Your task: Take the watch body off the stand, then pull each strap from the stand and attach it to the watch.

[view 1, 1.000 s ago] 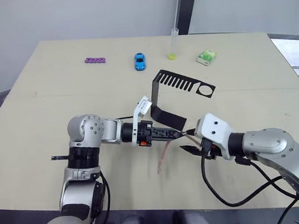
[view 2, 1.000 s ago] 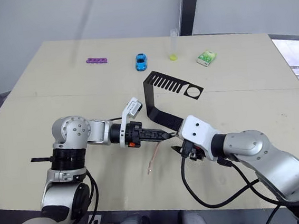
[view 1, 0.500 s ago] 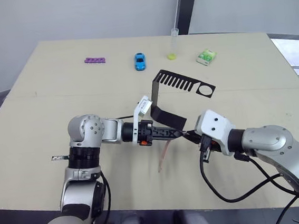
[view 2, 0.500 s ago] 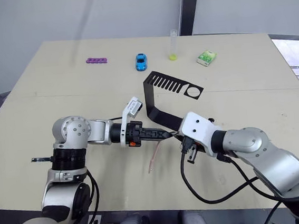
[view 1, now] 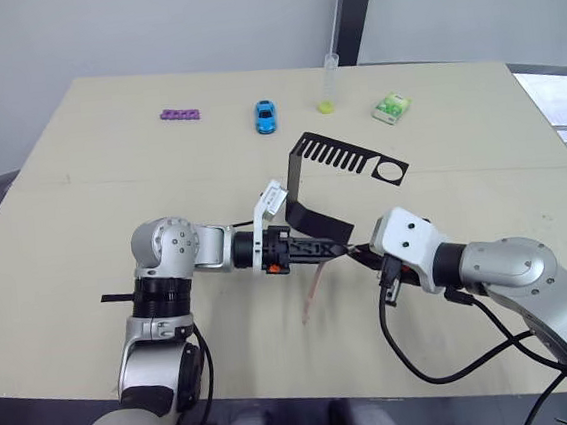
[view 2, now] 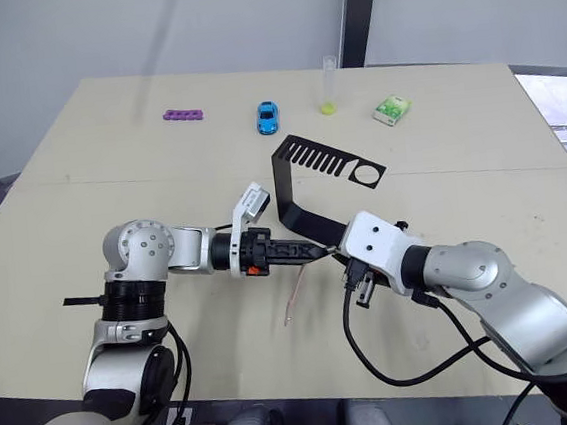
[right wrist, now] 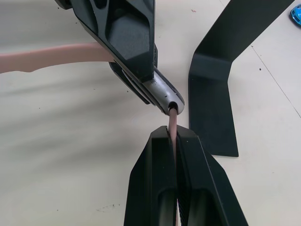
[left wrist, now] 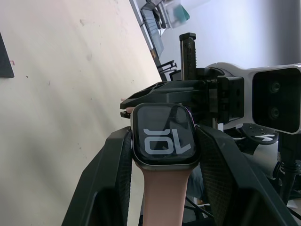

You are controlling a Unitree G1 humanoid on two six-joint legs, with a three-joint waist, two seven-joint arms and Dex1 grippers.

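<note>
Your left gripper [left wrist: 162,155] pinches the watch body [left wrist: 163,136], one strap [view 1: 311,288] hanging attached. Your right gripper [right wrist: 173,136], pressed on the second strap [right wrist: 172,123], points it end-on into the body's free slot, just beside the stand [view 1: 320,174].

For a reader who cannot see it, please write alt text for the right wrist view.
The right end effector pinches a pink strap whose tip meets the watch body, held by the left end effector. The black stand rests on the table beside them.
</note>
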